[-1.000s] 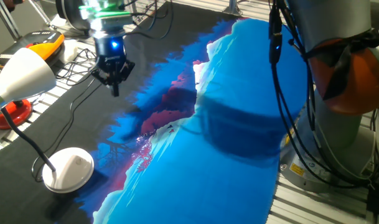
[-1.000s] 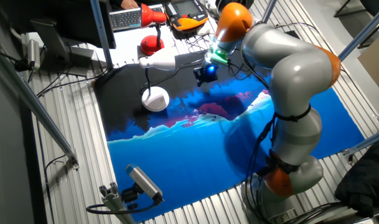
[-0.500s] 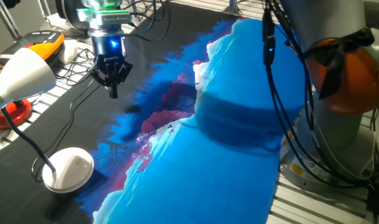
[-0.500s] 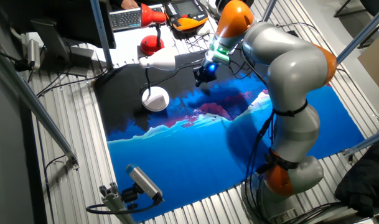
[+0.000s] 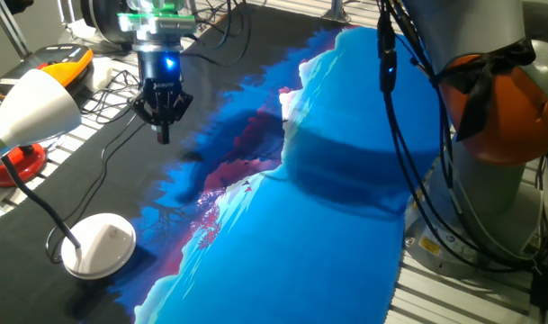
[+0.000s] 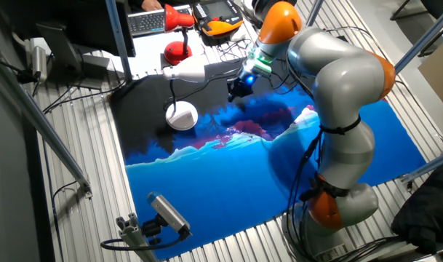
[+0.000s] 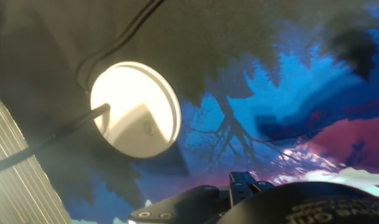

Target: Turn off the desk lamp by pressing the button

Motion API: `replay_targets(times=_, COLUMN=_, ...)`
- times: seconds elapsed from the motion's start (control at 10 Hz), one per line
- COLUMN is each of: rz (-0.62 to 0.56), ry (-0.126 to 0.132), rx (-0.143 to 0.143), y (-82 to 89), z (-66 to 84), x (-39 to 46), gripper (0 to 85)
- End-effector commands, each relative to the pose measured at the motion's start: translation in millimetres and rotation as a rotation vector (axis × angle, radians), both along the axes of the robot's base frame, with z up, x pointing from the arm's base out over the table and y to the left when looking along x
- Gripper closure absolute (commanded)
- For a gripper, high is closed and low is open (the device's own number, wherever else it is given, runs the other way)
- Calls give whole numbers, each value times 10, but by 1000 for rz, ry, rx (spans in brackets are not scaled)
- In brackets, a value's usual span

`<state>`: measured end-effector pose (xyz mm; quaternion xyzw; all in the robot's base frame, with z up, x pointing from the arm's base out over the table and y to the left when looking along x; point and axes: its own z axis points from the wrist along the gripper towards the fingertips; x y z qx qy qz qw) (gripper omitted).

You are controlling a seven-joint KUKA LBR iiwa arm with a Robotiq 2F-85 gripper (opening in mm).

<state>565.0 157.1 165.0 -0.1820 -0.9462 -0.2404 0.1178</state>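
Desk lamp: standing at the mat's left end, its white dome base resting on the black part.
Button: showing in the hand view as a faint mark on the base.
Gripper: hanging above the mat, well apart from the base, holding nothing; fingers closed.

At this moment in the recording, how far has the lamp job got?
Nothing looks done yet: the button is untouched. In hand: the gripper hangs in the air above the mat, well away from the base, with the base in the hand view's sight. Left: cross over to the base, descend, and press the button.
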Motion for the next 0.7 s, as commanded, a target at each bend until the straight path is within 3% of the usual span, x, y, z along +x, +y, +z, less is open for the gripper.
replay_targets(times=0.0, rz=-14, ry=-8, rx=13, y=62, z=-101, x=19, gripper=850)
replay_targets(times=0.4, rz=-54, ry=-12, rx=36, y=309, z=-327, x=117, gripper=850)
replay_targets(times=0.6, rz=-84, ry=-12, rx=30, y=551, z=-382, x=143, gripper=850)
